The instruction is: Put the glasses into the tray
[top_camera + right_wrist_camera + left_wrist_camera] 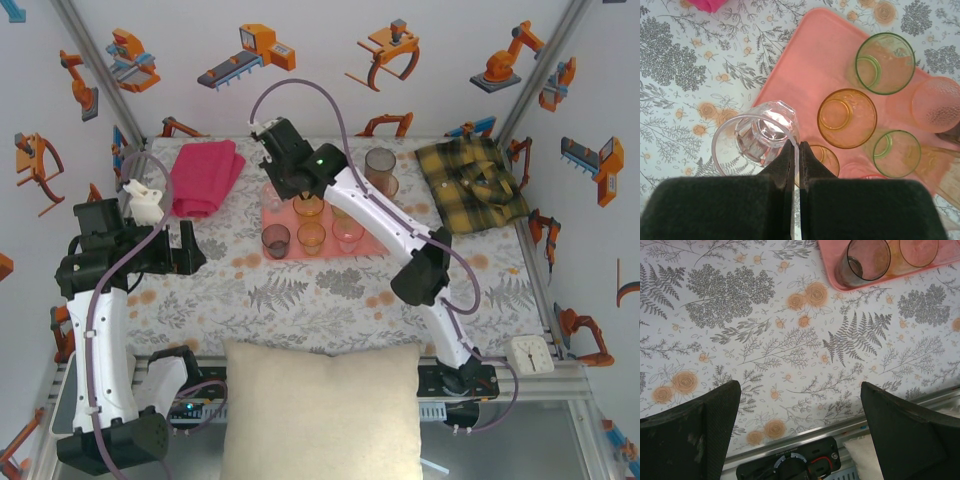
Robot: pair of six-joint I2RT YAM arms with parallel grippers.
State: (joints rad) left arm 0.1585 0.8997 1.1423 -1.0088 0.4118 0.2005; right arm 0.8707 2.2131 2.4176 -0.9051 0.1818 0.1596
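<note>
The salmon-pink tray (284, 212) lies at the middle back of the table. Several glasses stand on it: smoky grey (275, 240), amber (311, 237), pink (347, 234). In the right wrist view my right gripper (796, 150) is shut on the wall of a clear faceted glass (757, 137), held upright over the tray's (805, 65) left edge, beside green (885, 62) and amber (846, 118) glasses. My left gripper (800, 430) is open over the patterned cloth near the front edge, nothing between its fingers (700, 435). The smoky glass (862, 262) stands ahead of it.
A tall smoky glass (380, 168) stands off the tray at the back right. A folded magenta towel (205, 175) lies back left, a plaid shirt (470, 180) back right. A white object (143, 200) sits by the left arm, a cushion (320, 410) at the front.
</note>
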